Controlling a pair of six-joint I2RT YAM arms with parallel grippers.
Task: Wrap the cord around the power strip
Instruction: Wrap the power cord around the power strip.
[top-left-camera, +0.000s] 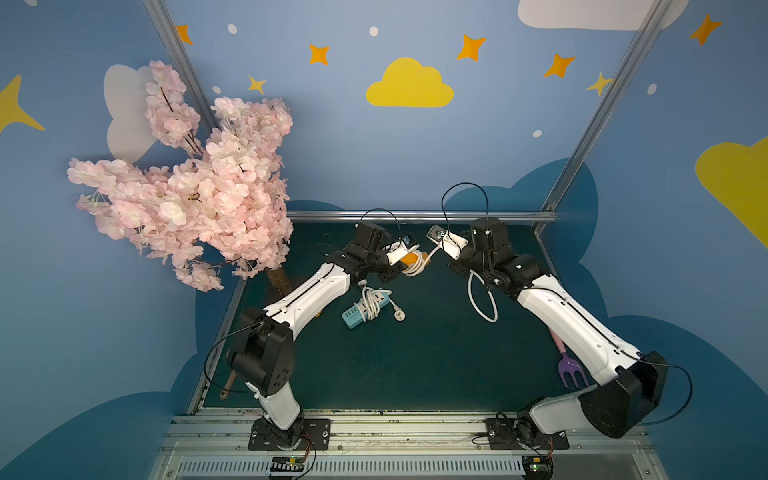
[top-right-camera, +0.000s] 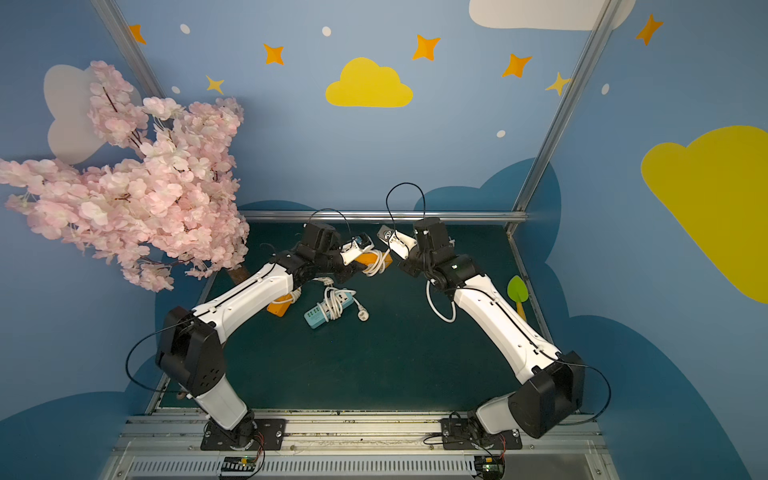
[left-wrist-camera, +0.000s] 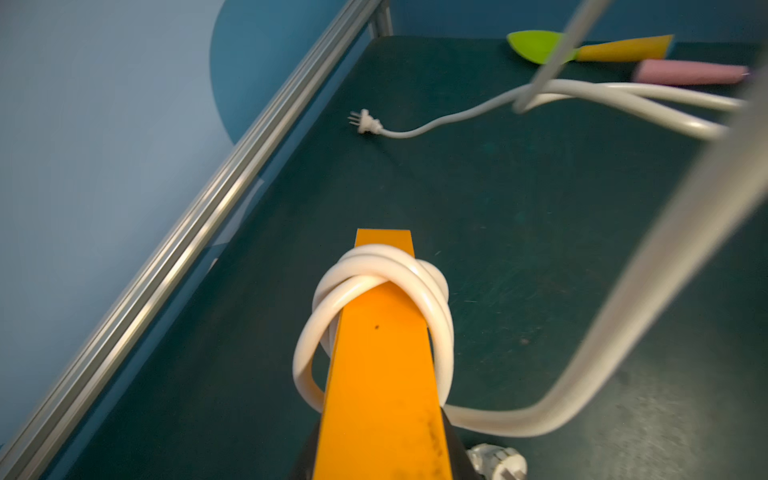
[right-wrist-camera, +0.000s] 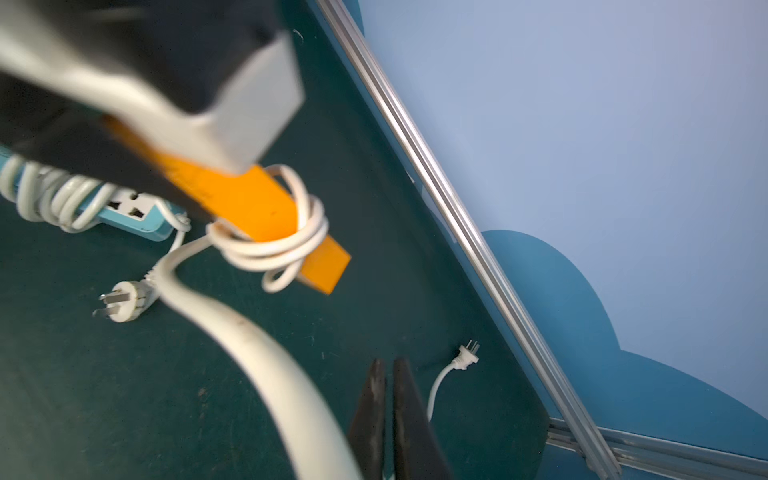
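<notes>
Now the left gripper (top-left-camera: 397, 261) is shut tight on one end of the orange strip (left-wrist-camera: 382, 374) and holds it up over the table (top-left-camera: 415, 365). The strip's long way runs across, from the left gripper out to the right gripper (right-wrist-camera: 388, 370). So its free end points at the right arm.

The white cord (left-wrist-camera: 374, 266) goes round the strip a few times near that free end. The turns look loose and cross over each other. From there the cord leaves on the right arm's side and climbs up to the right gripper. Then it hangs in a big loop (top-left-camera: 482, 299) under the right arm. Its plug (right-wrist-camera: 467, 355) lies on the table by the back rail (top-left-camera: 415, 216).

The right gripper's jaws are pressed together. The cord runs just beside them, but I cannot tell if they pinch it or if it only rests on the gripper.

I think the wrapping is partly done, with a lot of cord left. The loose cord is on the right arm's side, so that arm is the nearer one to carry it. A new turn would need to go over and around the strip, crossways to its long way, with the left gripper holding the strip steady. The loose turns could slip off the free end.
</notes>
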